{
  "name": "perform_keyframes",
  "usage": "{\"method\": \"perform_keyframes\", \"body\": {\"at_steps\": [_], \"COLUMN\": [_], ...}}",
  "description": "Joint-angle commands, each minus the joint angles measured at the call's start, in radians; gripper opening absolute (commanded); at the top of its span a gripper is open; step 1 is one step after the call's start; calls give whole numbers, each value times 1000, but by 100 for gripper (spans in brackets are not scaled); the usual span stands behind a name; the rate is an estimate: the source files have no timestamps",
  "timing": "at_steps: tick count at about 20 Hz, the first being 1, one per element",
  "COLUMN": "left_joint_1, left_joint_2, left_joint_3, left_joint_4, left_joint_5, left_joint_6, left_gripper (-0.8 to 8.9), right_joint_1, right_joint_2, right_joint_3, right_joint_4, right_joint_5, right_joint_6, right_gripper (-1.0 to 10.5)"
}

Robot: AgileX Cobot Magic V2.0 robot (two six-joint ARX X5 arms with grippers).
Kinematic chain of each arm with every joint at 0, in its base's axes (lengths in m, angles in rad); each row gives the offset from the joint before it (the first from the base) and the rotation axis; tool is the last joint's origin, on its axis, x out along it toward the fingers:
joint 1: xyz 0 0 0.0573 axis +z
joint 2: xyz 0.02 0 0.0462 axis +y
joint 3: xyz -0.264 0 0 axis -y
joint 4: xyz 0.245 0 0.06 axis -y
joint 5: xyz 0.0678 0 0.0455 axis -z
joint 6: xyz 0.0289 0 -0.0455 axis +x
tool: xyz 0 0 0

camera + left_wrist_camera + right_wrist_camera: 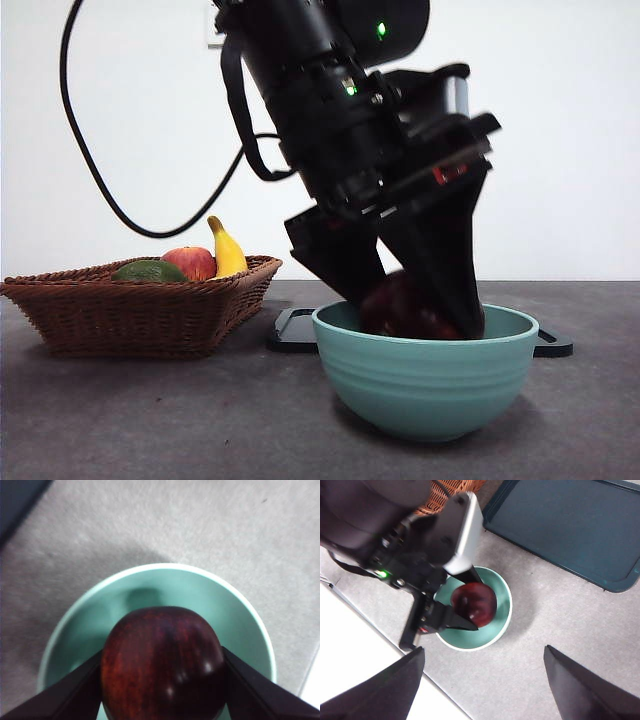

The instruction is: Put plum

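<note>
The plum (162,662) is dark maroon and glossy, and my left gripper (162,680) is shut on it, a black jaw pressing each side. It hangs inside the teal bowl (230,610), low between the walls. In the front view the left gripper (410,300) reaches down into the bowl (425,380) with the plum (395,305) showing just above the rim. From high above, my right gripper (482,680) stands open and holds nothing; below it lie the bowl (502,615) and the plum (475,602).
A wicker basket (140,315) at the left holds a red apple (190,262), a banana (228,250) and a dark green fruit (148,271). A dark tray (295,330) lies behind the bowl, also seen as the tray (570,525).
</note>
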State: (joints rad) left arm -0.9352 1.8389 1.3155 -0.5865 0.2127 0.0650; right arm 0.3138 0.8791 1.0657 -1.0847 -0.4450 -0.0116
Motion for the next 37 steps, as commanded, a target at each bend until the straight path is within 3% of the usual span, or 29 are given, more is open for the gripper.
{"method": "perform_keyframes", "body": {"at_steps": [1,3,7,23,32,37], "left_joint_1": [-20,-26,-31,-10,192,349], "left_joint_2": [42,47,47,-50,-359,-550], "left_joint_3": [19,19,19,99,104,80], "left_joint_4": [9,8,4,-50,-54,-150], "left_joint_5": [-1,-3,-7,-7,-7,-7], "left_joint_6": [2,2,3,-3,-63,-54], "left_gripper": [220,234,376,375,375,382], "right_joint_1": [5,5,5,5,5,5], "right_joint_2": [8,8,8,8,8,8], "right_joint_3": [17,17,17,17,17,17], "right_joint_4": [5,5,5,-2,-2,-2], "right_joint_5": [0,0,0,0,0,0], "right_joint_6": [0,0,0,0,-3,-4], "right_gripper": [382,382,382,382,382,382]}}
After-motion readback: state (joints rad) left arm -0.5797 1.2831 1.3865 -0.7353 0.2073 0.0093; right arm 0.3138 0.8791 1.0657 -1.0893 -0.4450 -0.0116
